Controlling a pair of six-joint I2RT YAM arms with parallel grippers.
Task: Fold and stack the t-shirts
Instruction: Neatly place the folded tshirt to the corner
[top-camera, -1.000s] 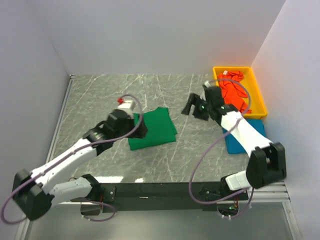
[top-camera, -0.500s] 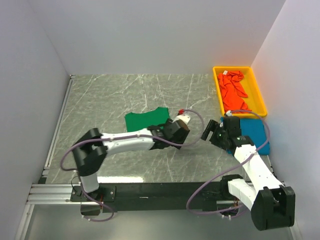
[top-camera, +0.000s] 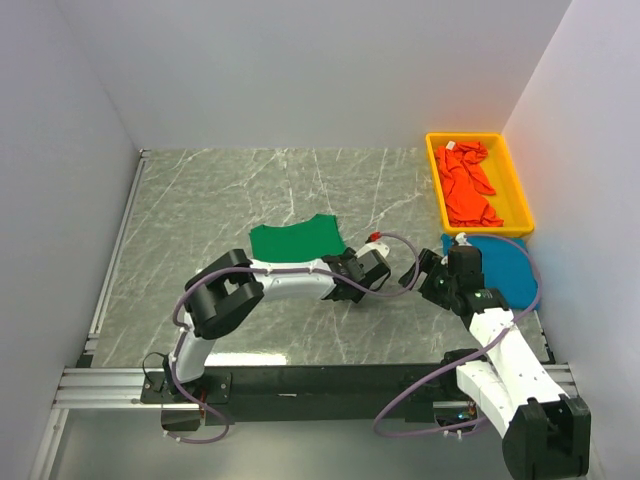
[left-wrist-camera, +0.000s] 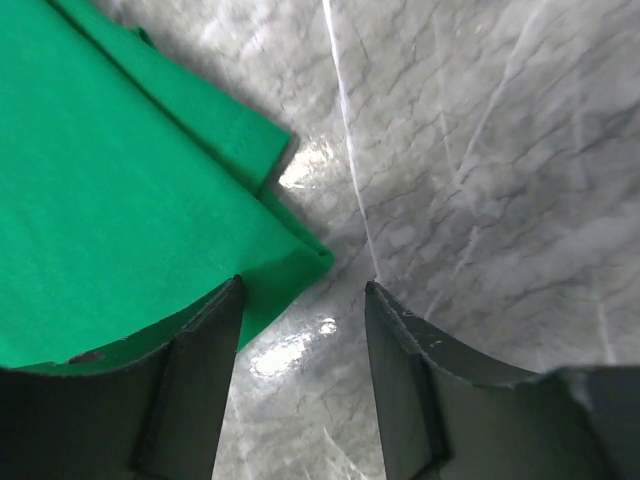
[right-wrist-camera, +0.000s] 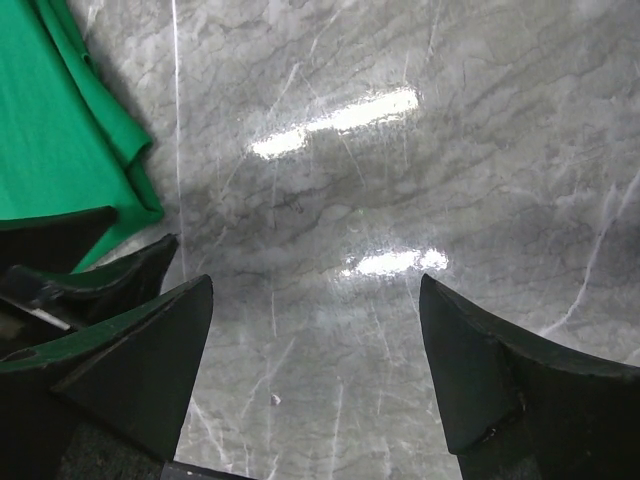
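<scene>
Stretching across the whole workspace, the tabletop (top-camera: 200, 200) is glossy grey stone veined in white, with bright glints on it. Near its centre, a touch toward 10 o'clock, the green t-shirt (top-camera: 296, 240) lies folded flat, its soft matte layers stepped along one edge in the left wrist view. The blue t-shirt (top-camera: 512, 268) lies flat at the 3 o'clock edge, partly under the right arm. The orange-red t-shirt (top-camera: 468, 185) sits crumpled in the yellow plastic bin (top-camera: 464, 137) in the 1 o'clock corner.

The left gripper (left-wrist-camera: 302, 292) hangs over the green t-shirt's 4 o'clock corner. Its dark jaws are roughly half apart, the corner lies between them, and one finger overlaps the fabric edge. Nothing is pinched.

The right gripper (right-wrist-camera: 315, 290) hovers over bare stone just toward 3 o'clock from the left one, with its jaws spread wide and holding nothing.
</scene>
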